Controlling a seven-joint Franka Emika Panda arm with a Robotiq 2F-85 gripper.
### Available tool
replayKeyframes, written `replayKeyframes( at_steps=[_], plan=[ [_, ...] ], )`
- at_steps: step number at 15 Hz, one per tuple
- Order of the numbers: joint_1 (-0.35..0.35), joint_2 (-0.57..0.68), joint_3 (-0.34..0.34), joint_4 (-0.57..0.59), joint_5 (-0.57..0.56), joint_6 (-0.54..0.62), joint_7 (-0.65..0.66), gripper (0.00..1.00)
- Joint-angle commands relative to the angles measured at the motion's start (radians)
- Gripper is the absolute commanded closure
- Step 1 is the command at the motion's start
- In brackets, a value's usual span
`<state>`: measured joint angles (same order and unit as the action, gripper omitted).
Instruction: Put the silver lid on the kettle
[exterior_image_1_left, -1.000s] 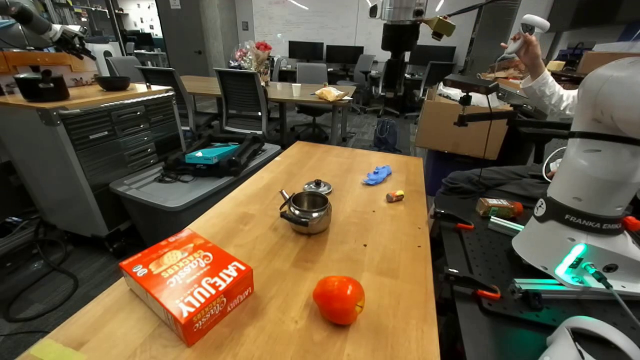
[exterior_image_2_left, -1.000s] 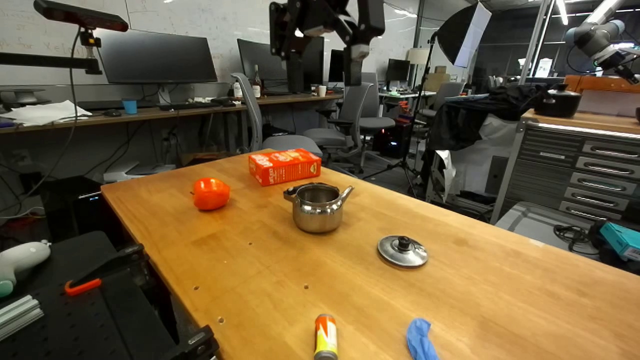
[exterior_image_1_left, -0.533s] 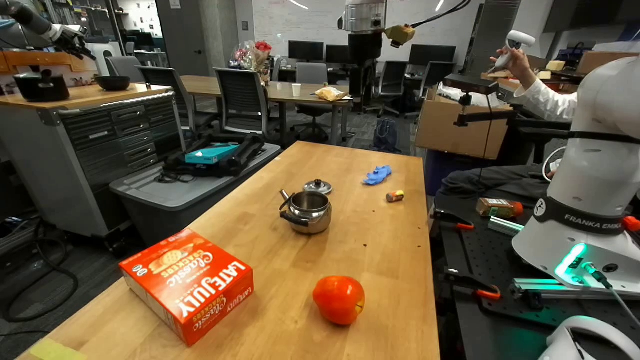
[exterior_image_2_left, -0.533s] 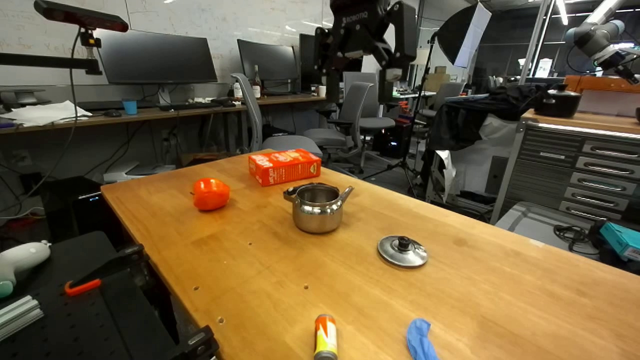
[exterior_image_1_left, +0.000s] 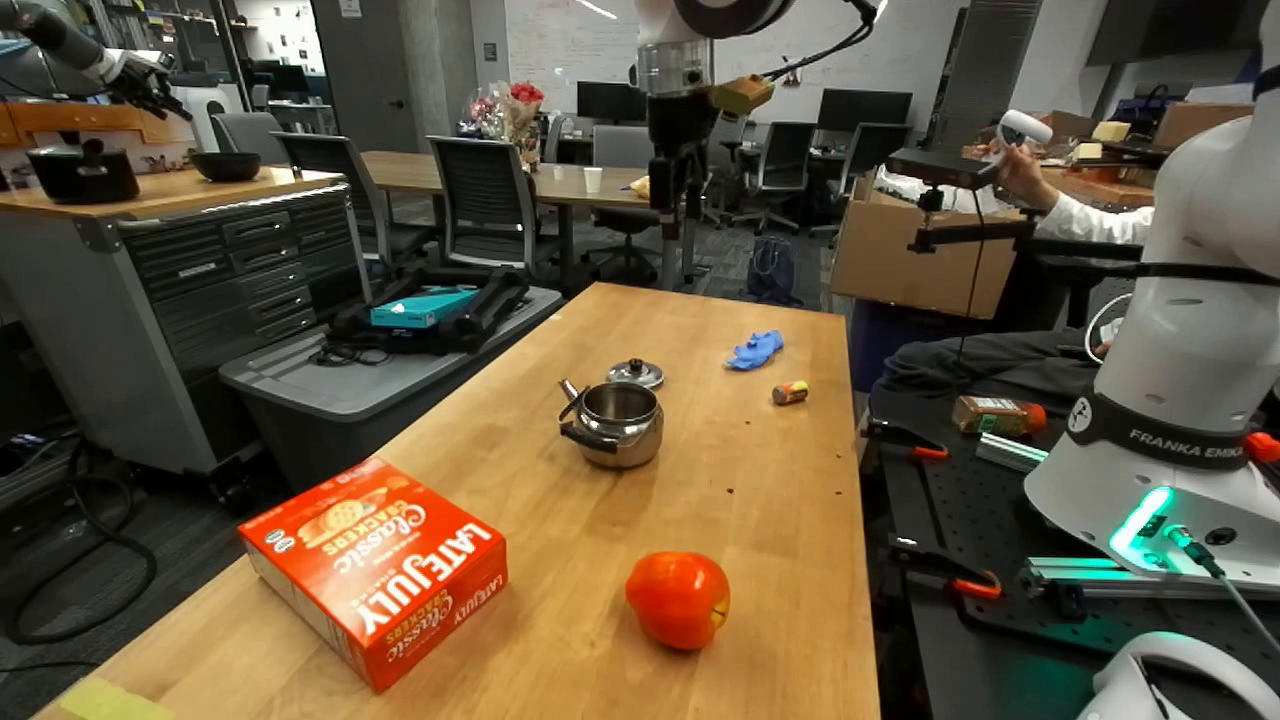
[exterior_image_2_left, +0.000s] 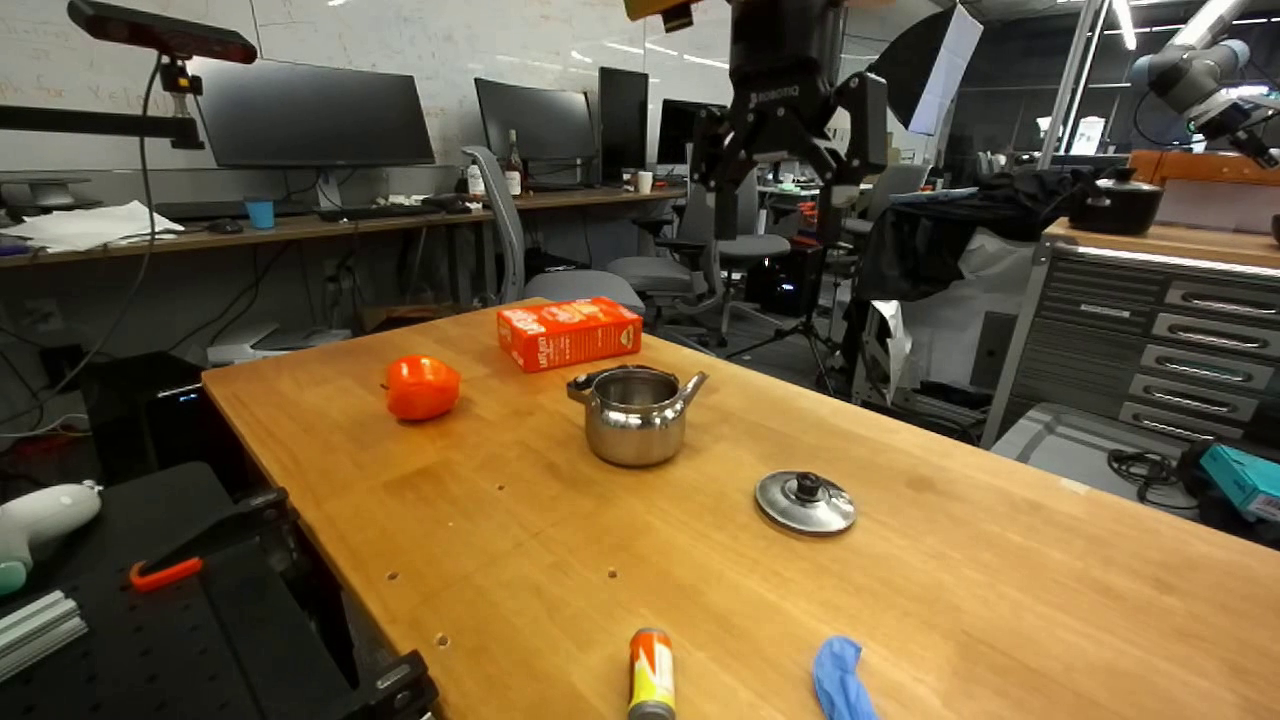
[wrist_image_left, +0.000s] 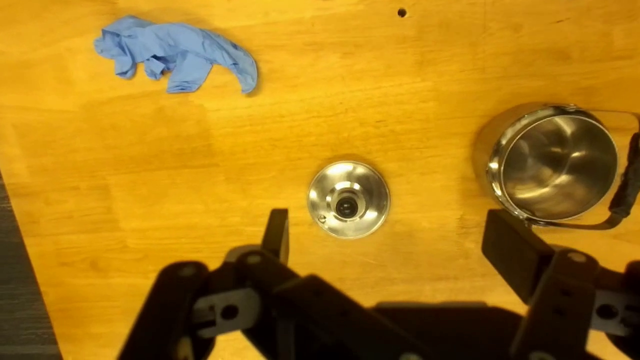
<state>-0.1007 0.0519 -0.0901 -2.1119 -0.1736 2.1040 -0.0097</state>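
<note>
The silver lid (exterior_image_2_left: 780, 512) lies flat on the table, its dark knob upward; it also shows behind the kettle in an exterior view (exterior_image_1_left: 635, 376) and near the middle of the wrist view (wrist_image_left: 370, 200). The silver kettle (exterior_image_2_left: 635, 432) stands upright and uncovered, with its handle folded to the side; it also shows in an exterior view (exterior_image_1_left: 640, 440) and at the right of the wrist view (wrist_image_left: 560, 165). My gripper (exterior_image_2_left: 777, 232) is open and empty, high above the table; it also shows in an exterior view (exterior_image_1_left: 682, 215). In the wrist view its fingers (wrist_image_left: 387, 232) are wide apart, with the lid between and slightly beyond them.
A blue glove (wrist_image_left: 180, 50) and a small orange-yellow can (exterior_image_2_left: 652, 672) lie on the table near the lid. A red-orange fruit (exterior_image_1_left: 678, 600) and a red cracker box (exterior_image_1_left: 375, 570) are on the kettle's far side from the lid. Clamps (exterior_image_1_left: 950, 570) sit beside the table edge.
My open gripper has moved across above the table toward the lid's side and come down somewhat. The lid, kettle and other table objects have not moved.
</note>
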Motion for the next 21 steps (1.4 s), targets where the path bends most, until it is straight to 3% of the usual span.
replayKeyframes(
  at_steps=[1, 10, 13, 21],
  plan=[
    [-0.008, 0.114, -0.01, 0.102, 0.022, -0.004, -0.039, 0.0],
    [-0.063, 0.267, -0.008, 0.163, 0.045, 0.063, -0.231, 0.0],
    [-0.07, 0.317, -0.004, 0.199, 0.055, 0.036, -0.269, 0.0],
    [-0.085, 0.437, 0.013, 0.303, 0.14, 0.019, -0.275, 0.0]
  ],
)
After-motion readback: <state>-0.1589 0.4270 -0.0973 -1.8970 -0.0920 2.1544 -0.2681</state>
